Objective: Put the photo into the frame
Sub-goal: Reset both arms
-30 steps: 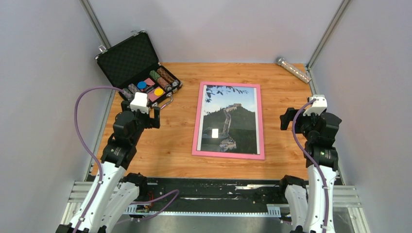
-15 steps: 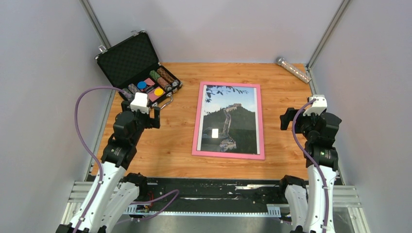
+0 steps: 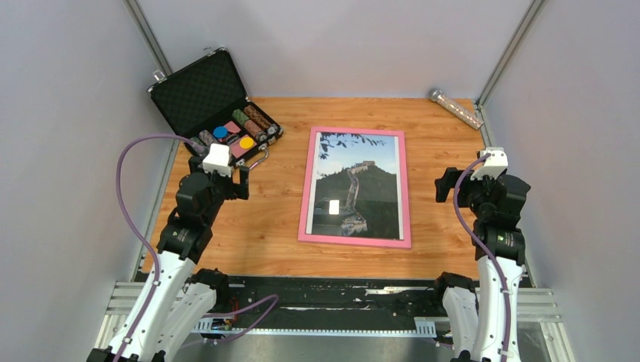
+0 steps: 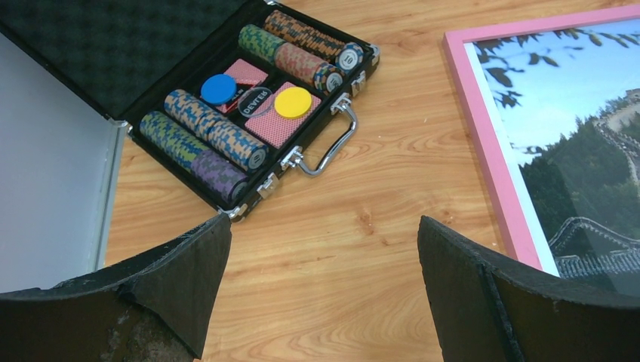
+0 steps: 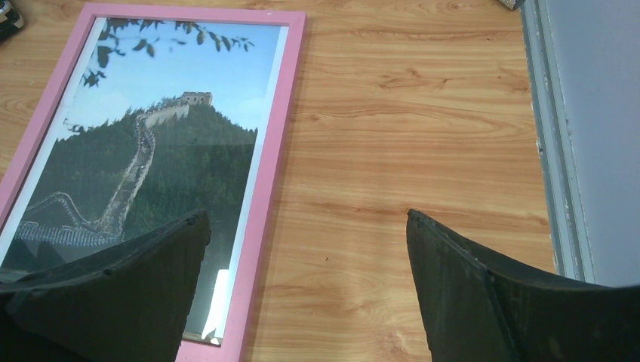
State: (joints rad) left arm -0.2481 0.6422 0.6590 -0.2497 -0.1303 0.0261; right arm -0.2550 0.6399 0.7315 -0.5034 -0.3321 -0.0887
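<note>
The frame [image 3: 306,188] lies flat in the middle of the table with its pink front up. The photo [image 3: 358,188], a Great Wall print on green hills under blue sky, shows inside it behind the pane. My left gripper [image 3: 243,181] hovers open left of the frame, over bare wood. In the left wrist view the gripper [image 4: 323,220] holds nothing, and the frame's pink rail [image 4: 483,113] and the photo [image 4: 573,113] are at the right. My right gripper [image 3: 445,185] stands open right of the frame. Its wrist view shows the empty gripper [image 5: 307,214] beside the frame [image 5: 275,151] and photo [image 5: 173,113].
An open black case [image 3: 219,113] with poker chips and cards sits at the back left, its handle [image 4: 328,147] toward the frame. A silvery tube [image 3: 455,108] lies at the back right corner. Grey walls close in both sides and the back.
</note>
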